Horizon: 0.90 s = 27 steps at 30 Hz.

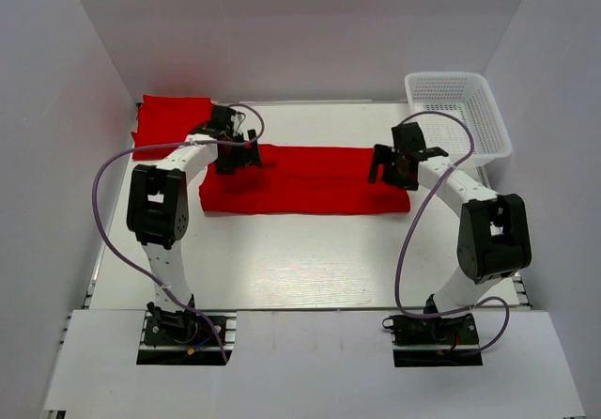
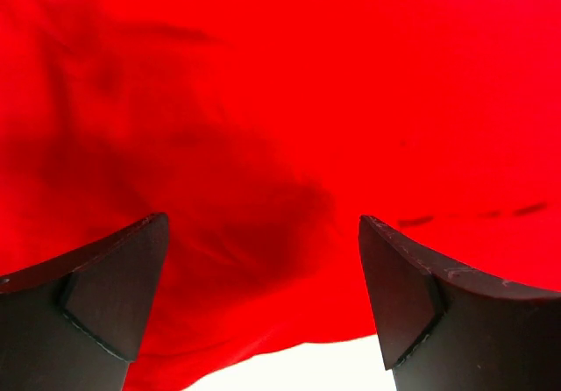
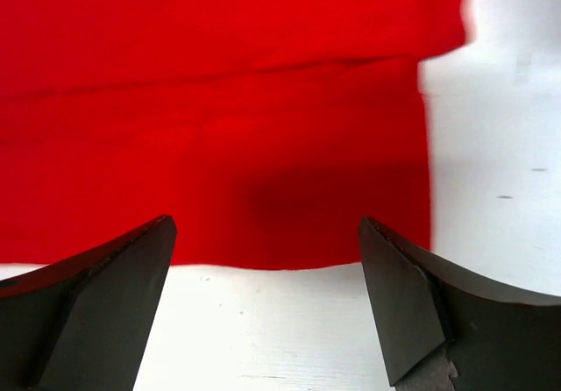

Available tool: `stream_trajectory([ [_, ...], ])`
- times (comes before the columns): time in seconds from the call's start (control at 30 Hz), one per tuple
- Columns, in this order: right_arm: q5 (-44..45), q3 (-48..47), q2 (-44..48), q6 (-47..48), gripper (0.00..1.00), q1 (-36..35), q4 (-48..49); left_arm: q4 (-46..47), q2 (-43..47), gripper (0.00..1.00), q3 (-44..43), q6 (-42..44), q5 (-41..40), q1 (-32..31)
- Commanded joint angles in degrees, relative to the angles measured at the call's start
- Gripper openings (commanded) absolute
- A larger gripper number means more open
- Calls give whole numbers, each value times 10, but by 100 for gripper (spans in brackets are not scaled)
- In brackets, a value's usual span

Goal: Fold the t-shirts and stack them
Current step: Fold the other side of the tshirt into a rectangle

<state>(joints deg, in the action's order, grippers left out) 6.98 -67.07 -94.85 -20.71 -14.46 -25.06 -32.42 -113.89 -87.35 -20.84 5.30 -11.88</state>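
Two spread end effectors (image 2: 263,224) (image 3: 267,224) sit over opposite t-shirt (image 1: 310,189) ends.

A white table (image 1: 300,259) seen from above. A red t-shirt (image 1: 310,192) lies flat across its middle in a long band. The left gripper (image 1: 240,156) is over its left end, the right gripper (image 1: 385,168) over its right end. A second, folded red t-shirt (image 1: 169,123) sits far left; a white mesh basket (image 1: 495,128) sits far right.
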Motion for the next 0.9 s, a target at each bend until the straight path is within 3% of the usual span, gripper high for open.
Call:
stream_trajectory([
  [0.0, -59, 26, 15, 28, 90, -11, 40, 39, 42, 99, 45, 12, 60, -5],
  [0.4, -90, 33, -33, 25, 90, -25, 70, 129, 24, 99, 67, 5, 73, -5],
  [0.6, -74, 28, -45, 20, 90, -22, 71, 102, -13, 99, 34, 5, 73, -5],
  [0.87, -73, 19, -62, 20, 90, -22, 72, 143, -13, 99, 59, -10, 78, -5],
])
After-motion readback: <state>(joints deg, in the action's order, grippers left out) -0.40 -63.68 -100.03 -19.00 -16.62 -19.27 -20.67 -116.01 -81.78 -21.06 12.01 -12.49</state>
